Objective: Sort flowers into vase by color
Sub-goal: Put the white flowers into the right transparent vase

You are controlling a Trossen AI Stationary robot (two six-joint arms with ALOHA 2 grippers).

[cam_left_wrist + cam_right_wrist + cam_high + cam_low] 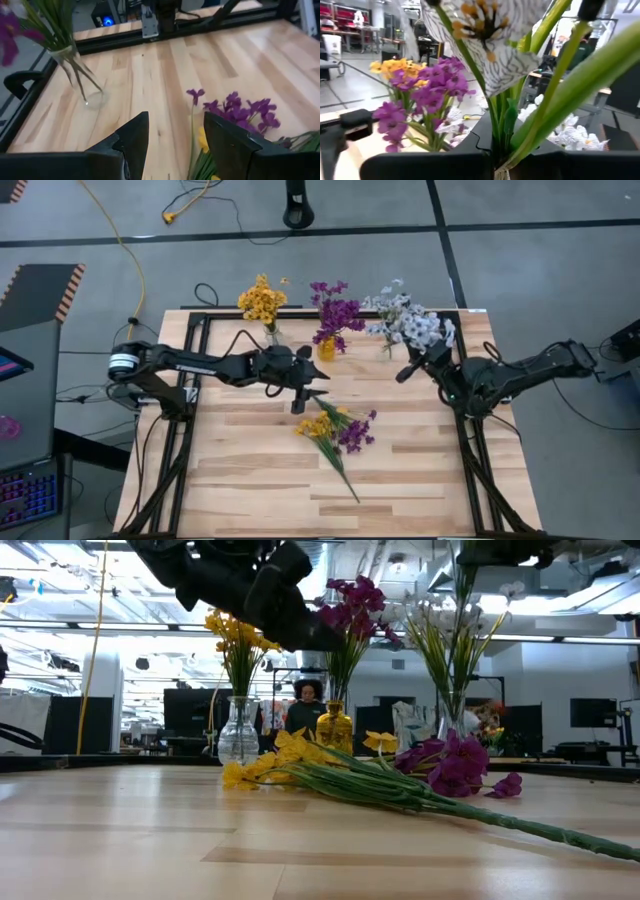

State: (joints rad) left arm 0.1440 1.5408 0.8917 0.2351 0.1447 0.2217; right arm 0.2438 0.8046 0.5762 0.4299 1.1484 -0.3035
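above loose flowers (335,430), left gripper (172,145) open, empty

Light is even and bright over the wooden table (400,480) in the high view, with only soft, short shadows under the arms. In the low view, ceiling lights behind the vases glare white, so the left gripper (300,625) overhead reads as a dark silhouette, and the near tabletop is blurred. The left wrist view is softly lit; the purple blossoms (240,107) just beyond its fingers look slightly soft. In the right wrist view, the white blossom (485,35) close above the fingers is large and blurred, the room behind hazy.
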